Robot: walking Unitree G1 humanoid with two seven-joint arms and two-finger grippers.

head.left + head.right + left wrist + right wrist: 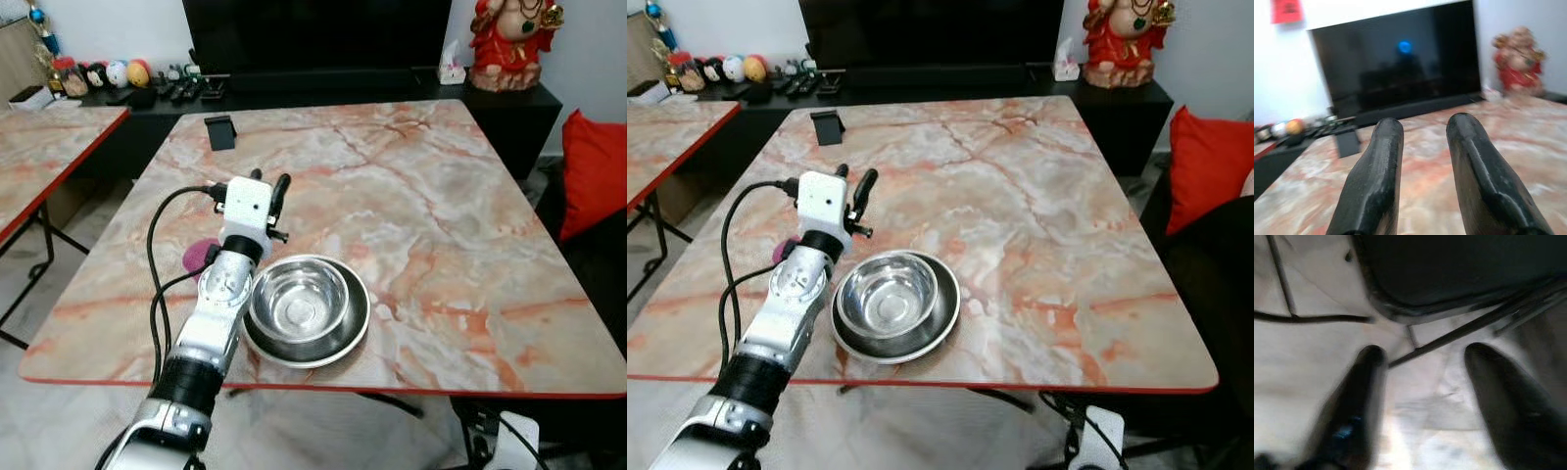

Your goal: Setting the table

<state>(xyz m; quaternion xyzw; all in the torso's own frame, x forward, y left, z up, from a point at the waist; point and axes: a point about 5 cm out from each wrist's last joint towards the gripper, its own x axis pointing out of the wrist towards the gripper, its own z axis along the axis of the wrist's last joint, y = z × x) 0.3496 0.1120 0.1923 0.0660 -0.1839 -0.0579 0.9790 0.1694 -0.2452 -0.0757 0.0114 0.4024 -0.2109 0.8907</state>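
Observation:
A steel bowl (299, 297) sits inside a shallow steel plate (318, 351) near the front edge of the marble table (441, 225). My left arm reaches over the table just left of the bowl. Its gripper (270, 179) is beyond the bowl, pointing toward the far side. In the left wrist view the left gripper (1426, 122) is open, with nothing between the black fingers (1374, 181). A pink object (195, 256) lies on the table, partly hidden under the left arm. My right gripper (1425, 352) hangs open over the floor.
A small black stand (220, 130) is at the table's far left. Behind the table are a dark TV (313, 34), a low black shelf with small items (118, 78) and a red statue (505, 39). A second table (39, 147) stands to the left and a red cushion (593, 171) to the right.

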